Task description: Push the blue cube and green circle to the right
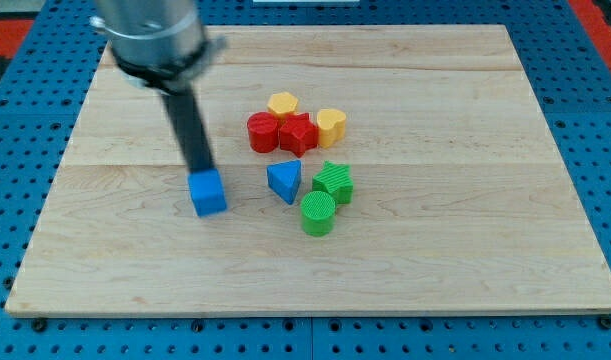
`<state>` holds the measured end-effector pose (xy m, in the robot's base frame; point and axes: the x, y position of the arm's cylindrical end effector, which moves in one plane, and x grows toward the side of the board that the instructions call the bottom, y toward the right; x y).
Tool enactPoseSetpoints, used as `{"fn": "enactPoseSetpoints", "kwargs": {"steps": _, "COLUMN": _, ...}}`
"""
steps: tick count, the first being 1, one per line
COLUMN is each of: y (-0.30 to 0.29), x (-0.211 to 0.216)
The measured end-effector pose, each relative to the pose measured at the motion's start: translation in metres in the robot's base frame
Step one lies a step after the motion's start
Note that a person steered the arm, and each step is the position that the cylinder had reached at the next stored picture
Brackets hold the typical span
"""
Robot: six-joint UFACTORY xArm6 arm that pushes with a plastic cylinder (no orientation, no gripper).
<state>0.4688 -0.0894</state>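
The blue cube (pixel 208 192) lies on the wooden board (pixel 465 230), left of the middle. My tip (pixel 201 172) stands right at the cube's top-left edge, touching or nearly touching it. The green circle (pixel 318 212) lies right of the cube, near the board's middle. A blue triangle (pixel 284 181) sits between the cube and the green circle, slightly nearer the view's top.
A green star-like block (pixel 334 181) sits just above the green circle. Above them is a cluster: a red cylinder (pixel 262 131), a red star-like block (pixel 297 133), a yellow hexagon (pixel 283 104) and a yellow heart-like block (pixel 331 125).
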Motion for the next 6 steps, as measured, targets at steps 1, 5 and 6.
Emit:
{"fn": "enactPoseSetpoints", "kwargs": {"steps": 1, "y": -0.026, "x": 0.025}}
{"fn": "enactPoseSetpoints", "kwargs": {"steps": 5, "y": 0.061, "x": 0.033}}
{"fn": "enactPoseSetpoints", "kwargs": {"steps": 6, "y": 0.024, "x": 0.024}}
